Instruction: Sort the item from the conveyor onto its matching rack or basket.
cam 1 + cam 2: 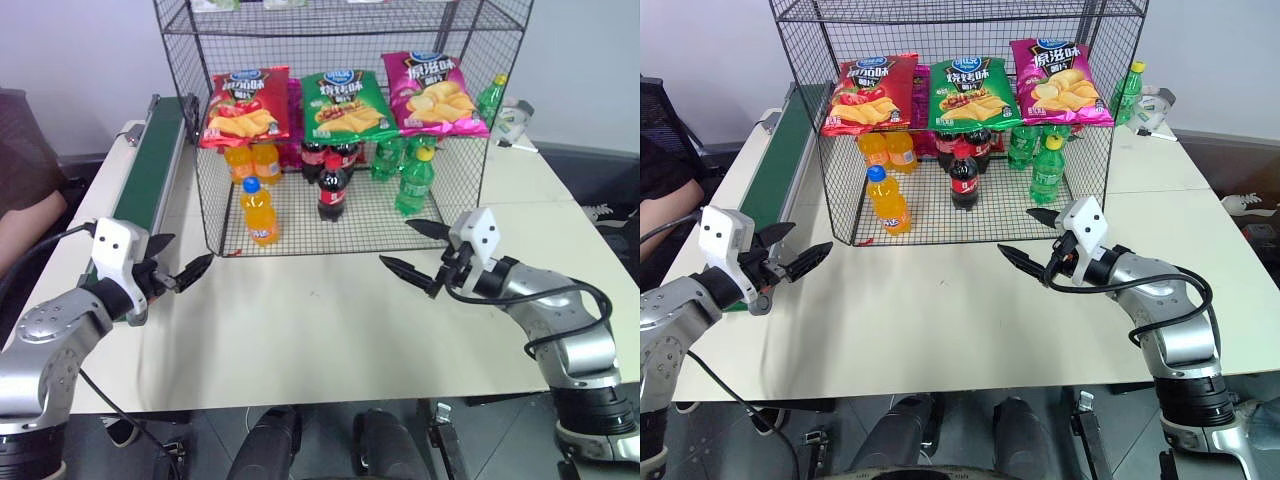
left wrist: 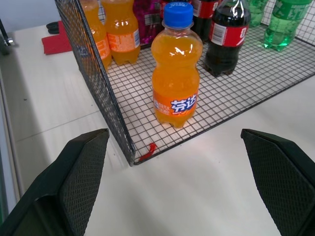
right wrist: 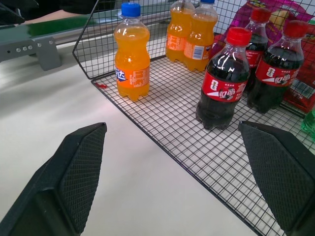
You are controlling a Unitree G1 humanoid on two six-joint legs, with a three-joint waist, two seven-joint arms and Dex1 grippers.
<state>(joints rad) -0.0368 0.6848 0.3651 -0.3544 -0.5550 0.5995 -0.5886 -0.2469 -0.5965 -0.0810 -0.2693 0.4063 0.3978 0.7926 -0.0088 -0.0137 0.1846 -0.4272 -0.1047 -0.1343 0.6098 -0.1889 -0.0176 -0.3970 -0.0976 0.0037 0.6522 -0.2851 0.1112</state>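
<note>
The item (image 1: 259, 212), a small orange soda bottle with a blue cap, stands upright on the bottom shelf of the black wire rack (image 1: 370, 222), at its front left corner. In the left wrist view the item (image 2: 176, 73) sits just inside the mesh edge. The green conveyor (image 1: 150, 160) runs along the table's left side, left of the rack. My left gripper (image 1: 192, 248) hovers open and empty over the table, in front of the rack's left corner. My right gripper (image 1: 395, 241) hangs open and empty in front of the rack's right half.
Two more orange bottles (image 1: 252, 160), cola bottles (image 1: 332, 187) and green bottles (image 1: 415, 180) share the bottom shelf. Three chip bags (image 1: 343, 103) lie on the shelf above. A person's arm (image 1: 20, 230) rests at the left edge. White table (image 1: 320, 320) stretches before the rack.
</note>
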